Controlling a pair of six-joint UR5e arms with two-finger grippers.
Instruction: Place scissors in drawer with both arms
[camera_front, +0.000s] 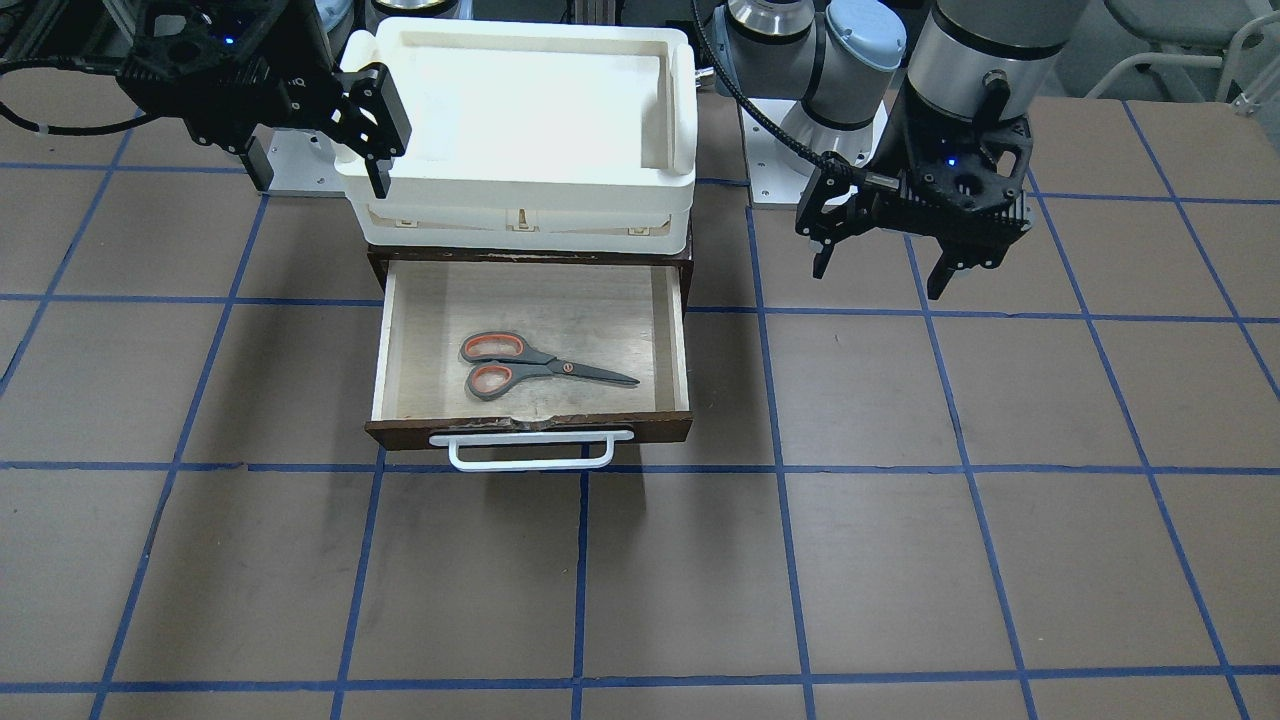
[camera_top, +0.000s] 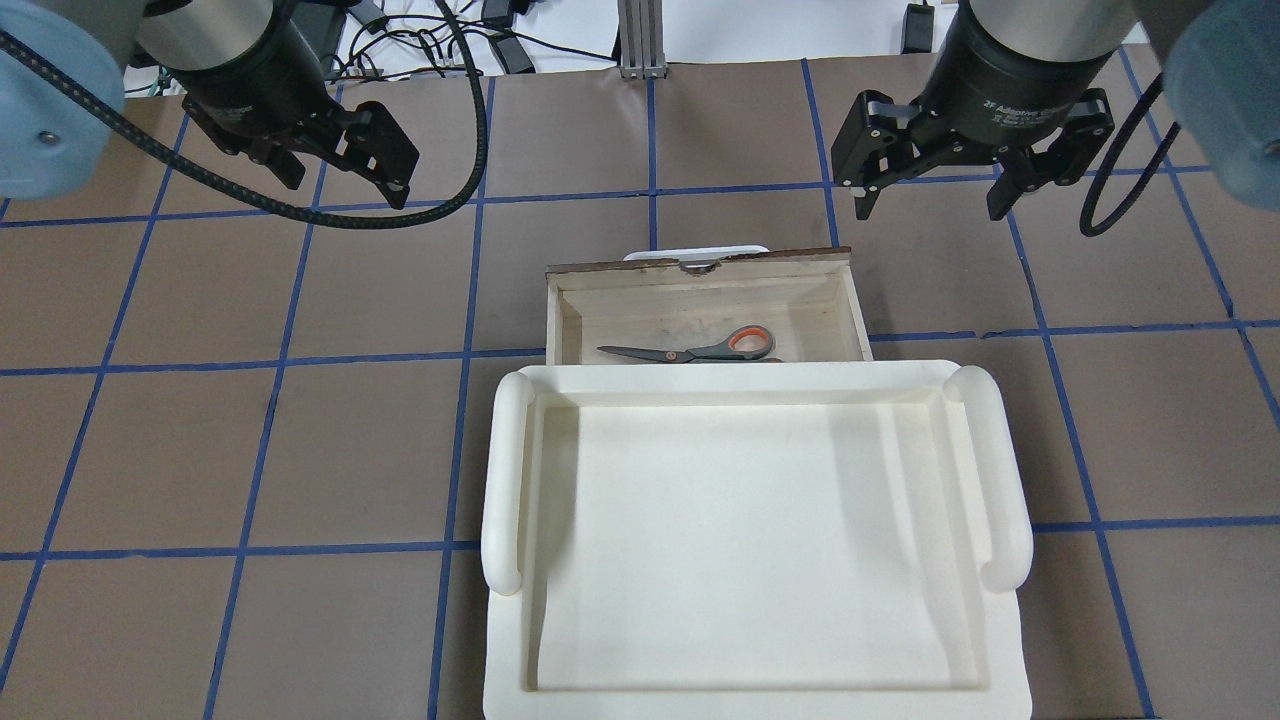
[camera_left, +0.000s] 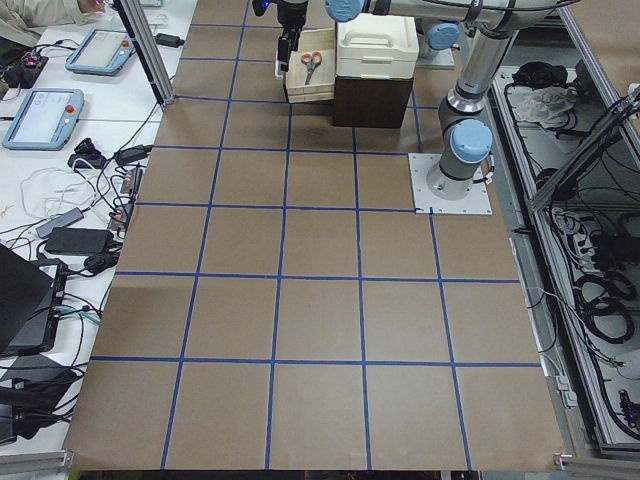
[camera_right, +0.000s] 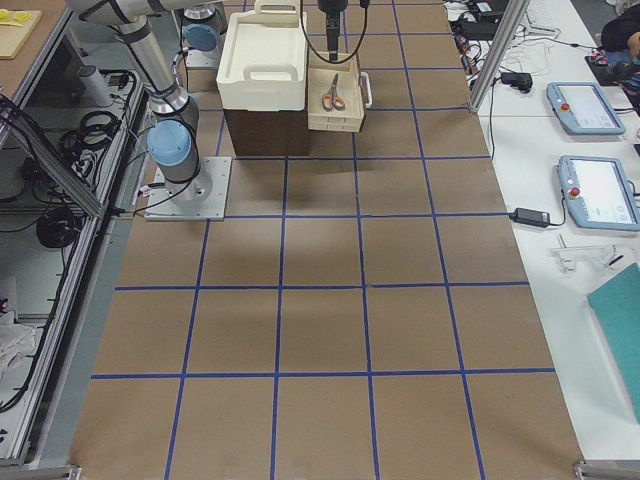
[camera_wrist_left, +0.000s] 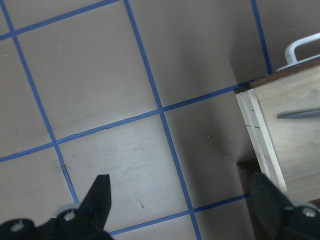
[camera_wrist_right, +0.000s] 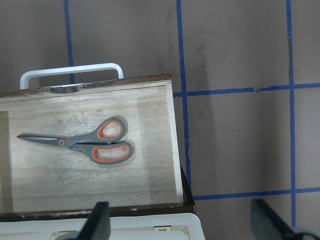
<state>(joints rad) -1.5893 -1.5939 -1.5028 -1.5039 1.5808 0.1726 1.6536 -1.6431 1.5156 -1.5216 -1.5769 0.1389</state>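
The scissors (camera_front: 540, 366) are lying flat inside the pulled-out drawer (camera_front: 681, 340), blades pointing toward the left gripper (camera_front: 879, 280), which is hovering spread wide well aside, while the right gripper (camera_top: 930, 208) is hanging equally unclenched by the white tray (camera_front: 520, 185).

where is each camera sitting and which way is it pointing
Overhead exterior: behind the robot, looking forward and down on the white tray, drawer and scissors; left gripper and right gripper show, both open.
Exterior front-facing: across the table, facing the robot; both grippers, mirrored.
Exterior left: table end on its left, looking along it; robot at top.
Exterior right: opposite end, likewise.
Left wrist: down on table and drawer corner; own fingertips.
Right wrist: down into the drawer; own fingertips.
Shared: overhead and front-facing both show the scissors in the drawer.
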